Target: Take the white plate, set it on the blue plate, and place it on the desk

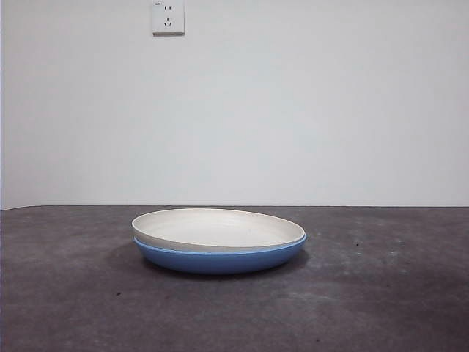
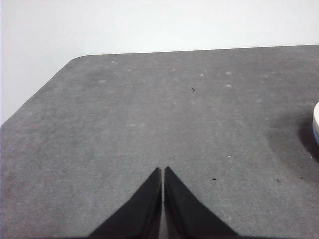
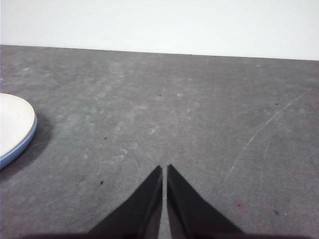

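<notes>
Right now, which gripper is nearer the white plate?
Right, slightly, by how much plate each wrist view shows. The right gripper sees the white plate beside it; the left gripper sees only a sliver.

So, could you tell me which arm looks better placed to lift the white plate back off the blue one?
Probably the right. Its gripper shows more of the white plate and blue plate than the left gripper does. Both wait with jaws shut, clear of the stack.

The left gripper (image 2: 163, 172) and right gripper (image 3: 164, 169) each show two matte black jaws (plain, unmarked) tapering to sharp points.
</notes>
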